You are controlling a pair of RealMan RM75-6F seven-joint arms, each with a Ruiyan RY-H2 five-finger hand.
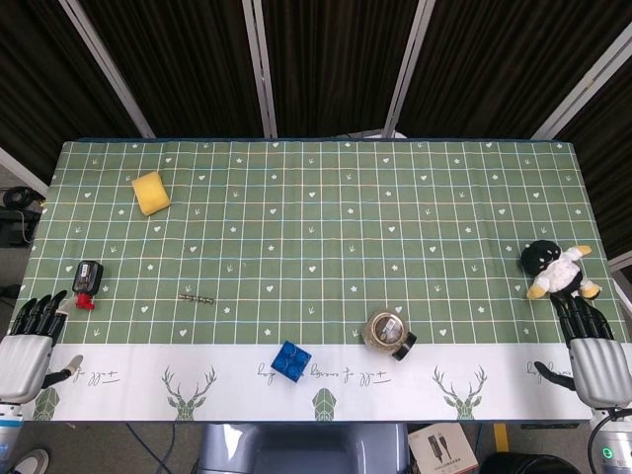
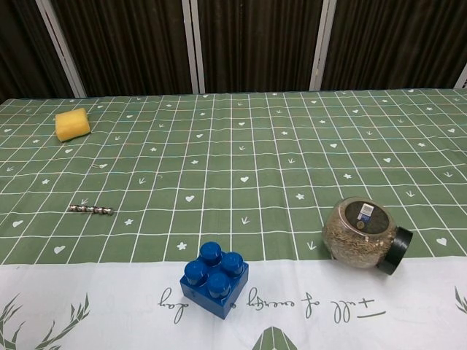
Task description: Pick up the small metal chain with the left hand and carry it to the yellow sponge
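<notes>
The small metal chain (image 1: 196, 297) lies stretched out on the green cloth left of centre; the chest view shows the chain (image 2: 91, 210) at its left side. The yellow sponge (image 1: 150, 193) sits at the far left of the table, and in the chest view the sponge (image 2: 72, 124) is at the upper left. My left hand (image 1: 28, 341) hovers at the table's near left edge, fingers apart, holding nothing, well left of the chain. My right hand (image 1: 592, 351) hovers at the near right edge, also holding nothing. Neither hand shows in the chest view.
A black and red device (image 1: 87, 280) lies between my left hand and the chain. A blue brick (image 1: 290, 359) and a tipped glass jar (image 1: 387, 333) sit near the front edge. A plush penguin (image 1: 556, 270) lies just beyond my right hand.
</notes>
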